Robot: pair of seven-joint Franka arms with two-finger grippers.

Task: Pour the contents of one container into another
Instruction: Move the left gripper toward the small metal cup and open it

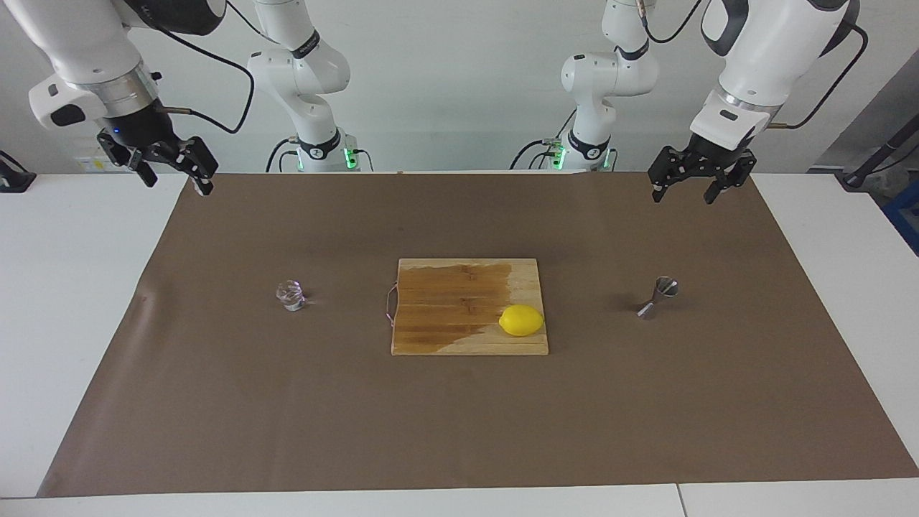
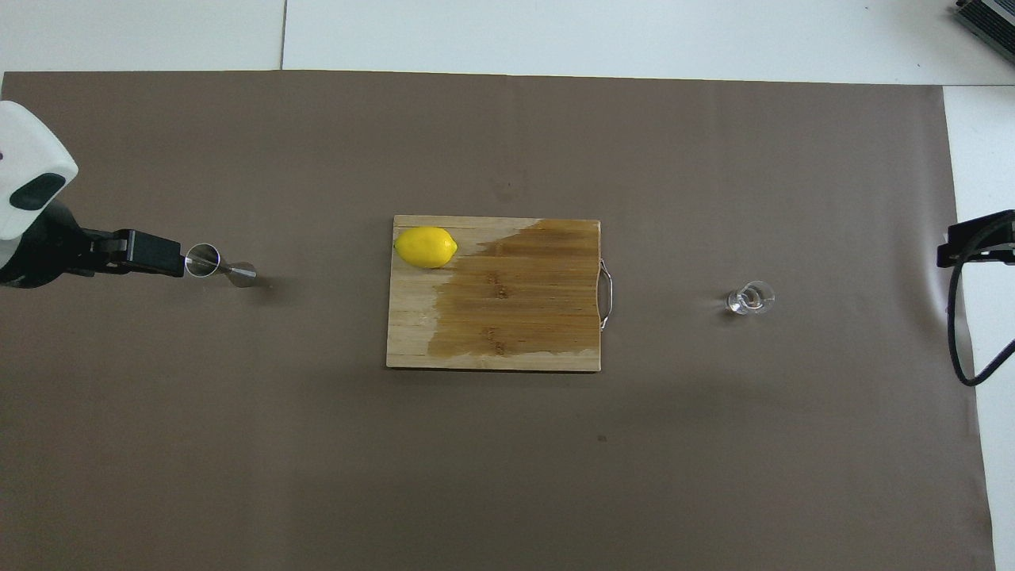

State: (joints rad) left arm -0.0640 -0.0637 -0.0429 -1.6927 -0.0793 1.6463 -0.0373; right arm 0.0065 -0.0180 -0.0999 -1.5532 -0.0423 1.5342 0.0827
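so the brown paper mat carries a rectangular bamboo cutting board at its middle. toward the right arm's end from the board stands the small clear faceted glass tumbler; toward the left arm's end, the shiny steel hourglass jigger. likely slick and fragile, the tumbler wants a mid-wall pinch. left gripper and right gripper hang raised, fingers apart, empty.

A white table carries a brown paper sheet spread over most of its top. On the sheet's middle lies a wooden cutting board. Well apart from the board stand a clear glass tumbler, toward the right arm's end, and a steel jigger, toward the left arm's end.
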